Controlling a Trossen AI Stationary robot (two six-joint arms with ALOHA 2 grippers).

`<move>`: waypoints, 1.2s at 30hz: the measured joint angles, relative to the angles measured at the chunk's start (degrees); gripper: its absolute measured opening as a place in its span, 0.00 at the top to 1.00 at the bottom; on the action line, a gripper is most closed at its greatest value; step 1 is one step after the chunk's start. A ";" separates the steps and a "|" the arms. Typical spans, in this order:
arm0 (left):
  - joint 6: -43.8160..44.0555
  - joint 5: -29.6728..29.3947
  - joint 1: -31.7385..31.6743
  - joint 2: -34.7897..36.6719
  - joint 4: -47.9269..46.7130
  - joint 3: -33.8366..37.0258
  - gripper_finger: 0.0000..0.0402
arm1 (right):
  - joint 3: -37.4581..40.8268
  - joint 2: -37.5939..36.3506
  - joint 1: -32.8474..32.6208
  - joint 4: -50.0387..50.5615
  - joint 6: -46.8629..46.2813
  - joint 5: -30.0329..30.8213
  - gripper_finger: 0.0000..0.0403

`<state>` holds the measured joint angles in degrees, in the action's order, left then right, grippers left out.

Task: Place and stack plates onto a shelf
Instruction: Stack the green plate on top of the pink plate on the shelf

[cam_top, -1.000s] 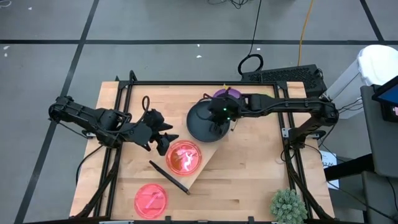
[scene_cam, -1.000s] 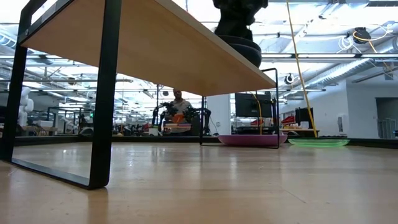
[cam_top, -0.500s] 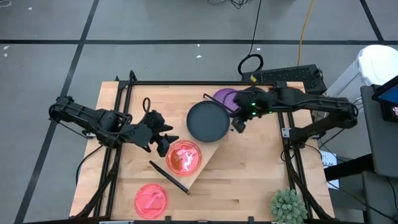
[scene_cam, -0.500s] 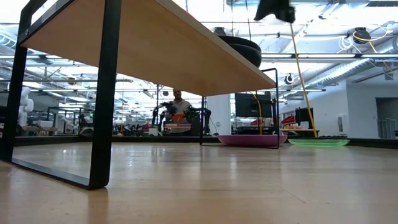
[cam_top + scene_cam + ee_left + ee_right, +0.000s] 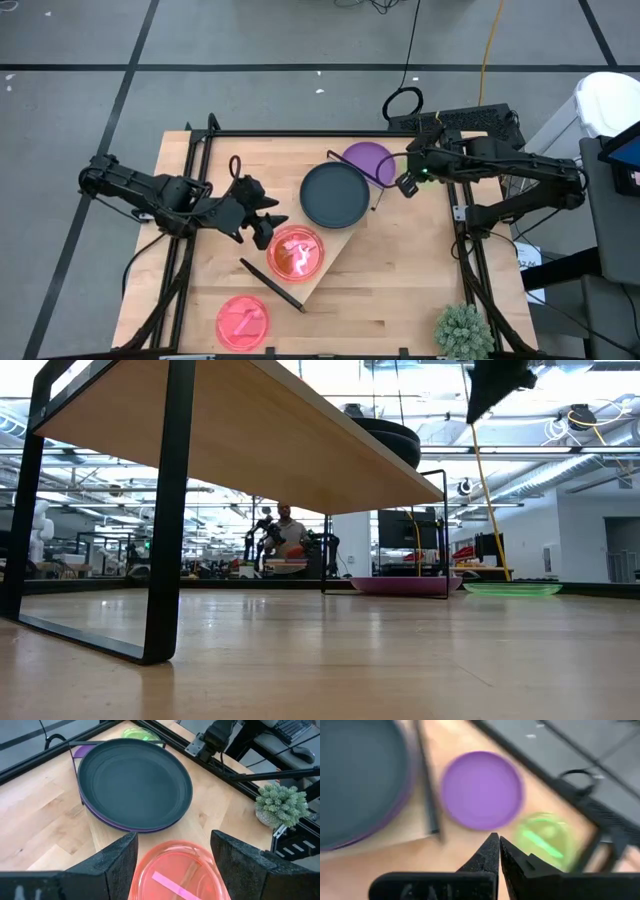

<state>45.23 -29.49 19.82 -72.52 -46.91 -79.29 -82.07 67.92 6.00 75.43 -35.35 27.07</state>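
The light-wood shelf (image 5: pixel 338 236) stands slantwise on the table. On it a dark teal-black plate (image 5: pixel 334 195) sits on a purple plate's rim (image 5: pixel 131 827), and a translucent pink plate (image 5: pixel 295 252) lies nearer its other end. A second purple plate (image 5: pixel 368 160) and a lime-green plate (image 5: pixel 542 840) lie flat on the table past the shelf's far end. My left gripper (image 5: pixel 263 228) is open, in the air near the pink plate (image 5: pixel 177 870). My right gripper (image 5: pixel 408 185) is shut, in the air right of the dark plate.
Another pink plate (image 5: pixel 243 320) lies near the table's near edge. A spiky green plant (image 5: pixel 462 330) stands at the near right corner and a keyboard (image 5: pixel 462 120) beyond the far edge. The shelf's black frame leg (image 5: pixel 165 510) stands close in the low view. A person (image 5: pixel 285 540) is far behind.
My right gripper has left the dark plate, risen and moved toward the table's right edge, still moving beside the purple and green plates. The dark plate stays on the shelf.
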 joint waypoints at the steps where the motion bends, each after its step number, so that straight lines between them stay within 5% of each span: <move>1: 0.53 -0.18 -0.28 -0.22 0.02 0.00 0.37 | 1.08 -0.03 0.59 -0.06 0.02 1.41 1.00; 18: 6.08 4.94 -1.77 -1.06 -3.02 -0.02 0.37 | 29.62 -10.74 5.33 -16.37 1.15 -2.22 0.99; 36: 7.78 5.02 -3.47 -1.06 -8.82 -0.02 0.37 | 46.11 -11.13 14.34 -29.32 3.42 -4.90 0.69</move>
<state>53.02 -24.47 16.35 -73.58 -55.73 -79.31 -35.97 56.79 20.34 46.11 -31.93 22.17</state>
